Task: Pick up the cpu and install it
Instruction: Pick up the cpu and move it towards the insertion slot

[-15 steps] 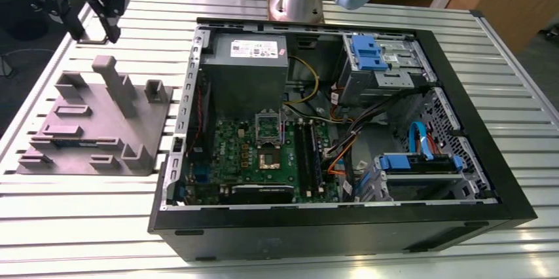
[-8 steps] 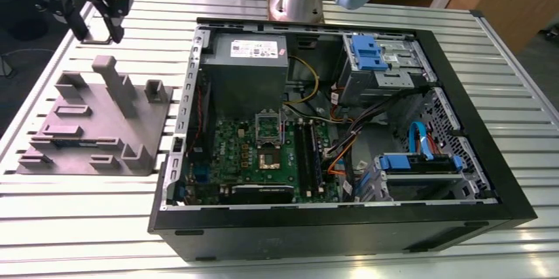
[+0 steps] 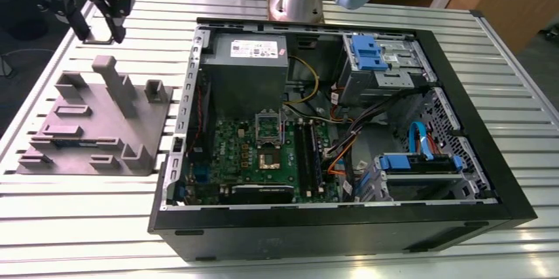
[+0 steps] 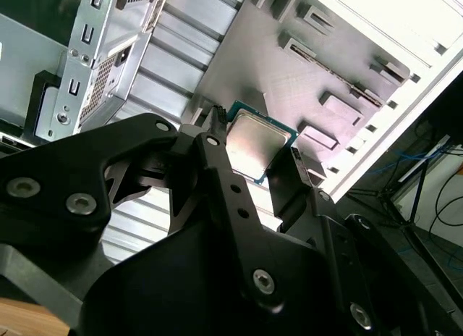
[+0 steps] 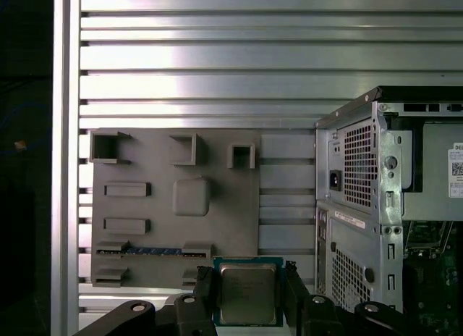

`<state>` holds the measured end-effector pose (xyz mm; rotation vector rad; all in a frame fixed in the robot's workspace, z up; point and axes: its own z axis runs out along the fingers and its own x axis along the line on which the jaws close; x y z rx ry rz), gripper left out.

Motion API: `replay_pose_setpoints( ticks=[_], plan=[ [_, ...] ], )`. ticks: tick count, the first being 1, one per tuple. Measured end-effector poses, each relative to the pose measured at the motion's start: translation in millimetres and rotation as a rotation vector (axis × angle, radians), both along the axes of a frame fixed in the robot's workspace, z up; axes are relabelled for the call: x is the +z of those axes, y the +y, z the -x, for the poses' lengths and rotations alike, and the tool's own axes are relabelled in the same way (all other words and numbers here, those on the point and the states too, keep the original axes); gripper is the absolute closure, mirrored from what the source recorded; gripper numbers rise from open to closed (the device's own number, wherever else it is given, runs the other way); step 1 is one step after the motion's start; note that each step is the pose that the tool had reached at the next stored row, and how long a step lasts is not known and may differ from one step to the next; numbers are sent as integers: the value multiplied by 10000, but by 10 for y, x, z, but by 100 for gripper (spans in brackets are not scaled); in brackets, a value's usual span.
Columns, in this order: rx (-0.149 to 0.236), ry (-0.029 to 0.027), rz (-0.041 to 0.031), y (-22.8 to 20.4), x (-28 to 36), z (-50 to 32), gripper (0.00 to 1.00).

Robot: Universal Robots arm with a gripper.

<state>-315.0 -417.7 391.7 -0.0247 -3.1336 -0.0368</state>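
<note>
Black fingers (image 5: 291,291) gripping cpu (image 5: 247,294), grey fixture (image 5: 173,206) nearby

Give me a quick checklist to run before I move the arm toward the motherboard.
1. Grip on the cpu: ok. The fingers clamp two opposite edges in both wrist views.
2. cpu square in the grip: ok. Its edges run parallel to the fingers in the first wrist view.
3. Gripper clear of the grey fixture plate: ok. The exterior view shows it raised off the plate.
4. Socket open: ok. Its metal frame looks flipped up and the dark centre is exposed.
5. Cables off the socket: ok. They lie to the exterior view's right.
6. cpu orientation matches the socket: cannot tell.
</note>
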Motion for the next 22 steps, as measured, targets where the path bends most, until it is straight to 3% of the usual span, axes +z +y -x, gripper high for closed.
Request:
replay_pose_setpoints(
  ticks=[22],
  plan=[
    [0,0,1,0,0,-78,53]
  ],
)
